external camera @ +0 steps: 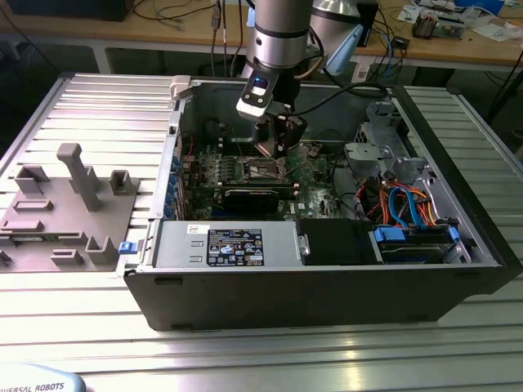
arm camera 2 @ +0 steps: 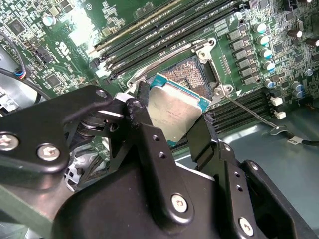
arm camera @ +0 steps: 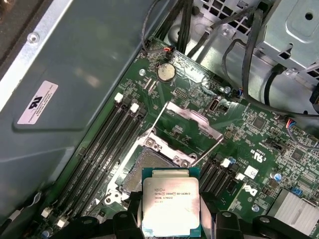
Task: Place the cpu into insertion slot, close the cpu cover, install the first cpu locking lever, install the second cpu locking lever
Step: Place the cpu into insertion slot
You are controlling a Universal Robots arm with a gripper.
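As hand (arm camera 2: 172,114) holds cpu (arm camera 2: 177,107) over insertion slot (arm camera 2: 192,74), mem slots (arm camera: 107,144) alongside

An open dark computer case (external camera: 327,294) lies on a ribbed metal table (external camera: 106,106) in the middle of the exterior view. Along its lower wall sit a silver power supply (external camera: 229,245) with a dark label and, toward the exterior view's right, a blue drive (external camera: 413,243) below blue and orange cables (external camera: 404,202). At the exterior view's left a grey plastic holder (external camera: 61,216) rests on the table. A wooden bench (external camera: 163,33) runs along the upper edge. In the first wrist view a coin battery (arm camera: 166,72) sits on the green board (arm camera: 239,144), near long black memory slots (arm camera: 107,149).
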